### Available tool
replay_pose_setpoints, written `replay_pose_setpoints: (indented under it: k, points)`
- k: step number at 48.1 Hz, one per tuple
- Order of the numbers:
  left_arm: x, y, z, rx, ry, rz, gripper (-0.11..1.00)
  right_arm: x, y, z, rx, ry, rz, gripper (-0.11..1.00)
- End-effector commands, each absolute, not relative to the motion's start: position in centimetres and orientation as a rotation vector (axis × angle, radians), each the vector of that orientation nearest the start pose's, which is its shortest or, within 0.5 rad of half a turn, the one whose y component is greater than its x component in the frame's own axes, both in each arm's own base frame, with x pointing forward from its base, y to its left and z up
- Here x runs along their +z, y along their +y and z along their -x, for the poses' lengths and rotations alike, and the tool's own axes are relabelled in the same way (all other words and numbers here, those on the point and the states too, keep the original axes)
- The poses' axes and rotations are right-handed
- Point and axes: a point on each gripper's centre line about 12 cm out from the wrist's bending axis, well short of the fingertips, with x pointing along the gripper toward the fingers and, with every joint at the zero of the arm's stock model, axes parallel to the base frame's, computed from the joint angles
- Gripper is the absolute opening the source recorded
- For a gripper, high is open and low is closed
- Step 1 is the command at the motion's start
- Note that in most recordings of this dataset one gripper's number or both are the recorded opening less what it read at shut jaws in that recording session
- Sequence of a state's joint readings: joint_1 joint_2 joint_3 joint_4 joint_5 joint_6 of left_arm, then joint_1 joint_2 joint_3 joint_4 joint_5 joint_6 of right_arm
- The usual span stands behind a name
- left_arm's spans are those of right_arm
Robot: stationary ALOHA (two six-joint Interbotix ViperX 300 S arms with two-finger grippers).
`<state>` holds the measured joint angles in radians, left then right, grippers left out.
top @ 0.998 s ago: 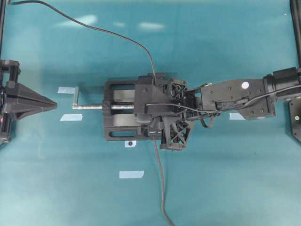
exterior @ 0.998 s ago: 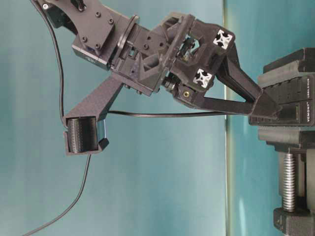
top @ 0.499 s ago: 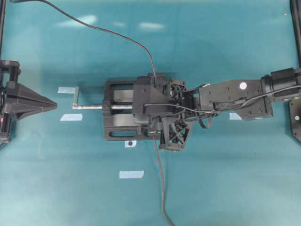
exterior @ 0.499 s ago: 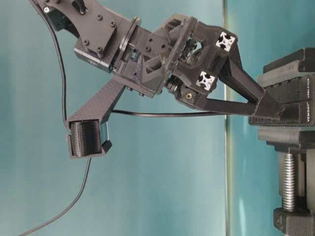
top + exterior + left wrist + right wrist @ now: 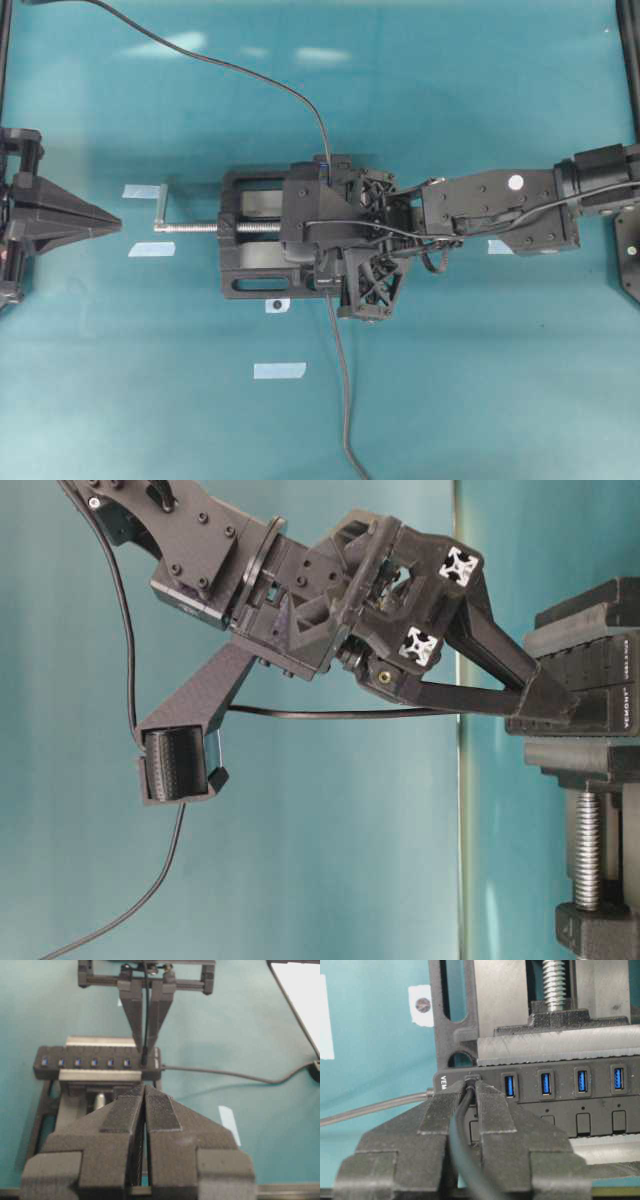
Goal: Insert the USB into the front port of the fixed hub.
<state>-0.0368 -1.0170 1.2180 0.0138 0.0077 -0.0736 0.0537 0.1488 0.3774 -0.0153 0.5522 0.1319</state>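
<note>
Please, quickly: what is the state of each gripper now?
Left gripper: closed, holding nothing.
Right gripper: closed on the small black USB plug, at the long black hub with blue slots.

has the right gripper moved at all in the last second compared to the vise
Hardly at all. In the overhead view the right gripper has stayed in place over the vise, holding the USB at the hub.

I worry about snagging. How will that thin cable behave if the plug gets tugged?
Probably floppy: the thin cable curves loosely across the table. Likely light, since it hangs in a slack arc in the table-level view. It would trail the right gripper, not push back.
</note>
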Motion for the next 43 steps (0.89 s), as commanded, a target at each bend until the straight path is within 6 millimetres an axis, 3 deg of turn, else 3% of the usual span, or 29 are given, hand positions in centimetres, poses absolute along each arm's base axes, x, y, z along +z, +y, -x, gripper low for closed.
replay_pose_setpoints:
  k: [1,31,43]
  points:
    - [25.5,-0.7,-18.7,-0.032,0.199,0.056,0.0,15.8,2.6,-41.9,-0.019,1.084,-0.079,0.09]
    - [25.5,-0.7,-18.7,-0.033,0.197,0.053,0.0,16.7,2.6,-42.1,-0.017,1.053,-0.081,0.1]
    - [25.6,-0.7,-18.7,-0.033,0.194,0.054,0.0,17.6,2.6,-42.4,-0.014,1.016,-0.079,0.22]
